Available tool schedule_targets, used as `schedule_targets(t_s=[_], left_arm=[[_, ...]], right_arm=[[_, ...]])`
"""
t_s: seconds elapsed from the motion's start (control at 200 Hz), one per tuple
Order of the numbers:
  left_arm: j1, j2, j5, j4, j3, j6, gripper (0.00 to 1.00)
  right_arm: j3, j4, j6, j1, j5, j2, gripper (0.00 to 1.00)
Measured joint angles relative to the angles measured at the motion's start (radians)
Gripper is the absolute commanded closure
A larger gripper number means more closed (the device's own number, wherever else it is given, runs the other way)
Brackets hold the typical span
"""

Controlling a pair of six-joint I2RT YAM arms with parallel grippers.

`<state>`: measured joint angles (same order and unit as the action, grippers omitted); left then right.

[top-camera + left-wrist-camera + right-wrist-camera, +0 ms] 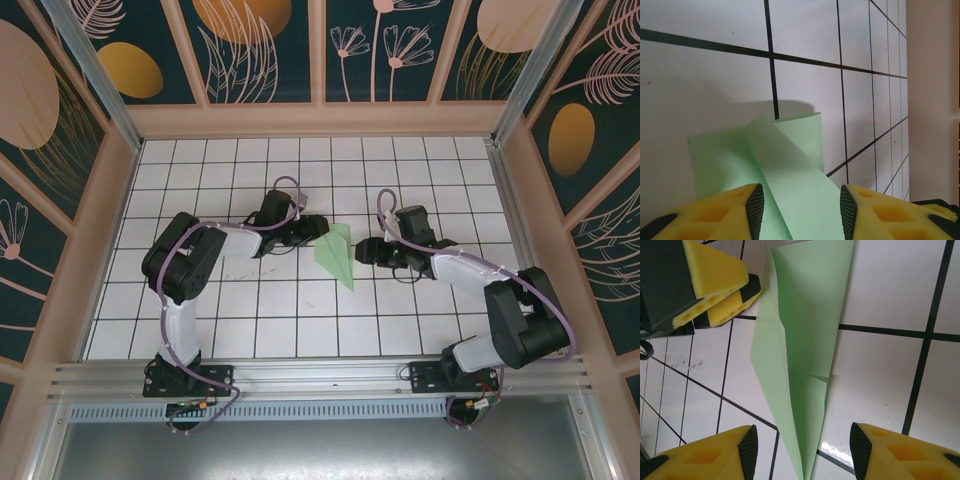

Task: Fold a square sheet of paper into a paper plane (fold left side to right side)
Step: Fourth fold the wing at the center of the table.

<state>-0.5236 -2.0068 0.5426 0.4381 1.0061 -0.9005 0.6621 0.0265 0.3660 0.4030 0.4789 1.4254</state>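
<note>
Top external view has the paper plane (337, 255) lying flat on the white grid table (250, 320), right in the gap between the two grippers. The left gripper (318, 230) sits at the wide end and the right gripper (362, 250) is near the long edge. From up there it's just a slim pale-green dart, but you can still see the folds.

Left wrist view is way better for texture. It shows thin matte paper with overlapping flaps crossing each other. The far edge lifts a bit ahead of the gripper and throws a soft shadow on the tile. The yellow fingers (725, 210) have a honeycomb look with black pads (756, 205). They stand apart with the paper running between and under them, not pinched as far as I can tell.

Right wrist view gives the whole shape. There's a long centre crease, a small folded corner, and the point sits just in front of that gripper, between its spread fingers (700, 460) without touching either pad. The tile is glossy here, with a bright glare spot beside the tip. The left gripper's yellow tips sit up ahead at the wide end.
</note>
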Motion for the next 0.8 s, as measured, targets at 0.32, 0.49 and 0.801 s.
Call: schedule_targets(t_s=[0.32,0.49,0.801], left_arm=[[-0.012,-0.041,0.0,-0.024,0.045,-0.012,0.53],[-0.016,-0.056,0.008,-0.042,0.078,-0.012,0.49],[-0.023,-0.064,0.002,-0.067,0.103,-0.011,0.49]], right_arm=[[-0.005,0.006,0.0,0.0,-0.009,-0.023,0.45],[-0.015,0.007,0.0,0.0,-0.012,-0.038,0.45],[-0.026,-0.006,0.023,0.0,-0.004,-0.048,0.45]])
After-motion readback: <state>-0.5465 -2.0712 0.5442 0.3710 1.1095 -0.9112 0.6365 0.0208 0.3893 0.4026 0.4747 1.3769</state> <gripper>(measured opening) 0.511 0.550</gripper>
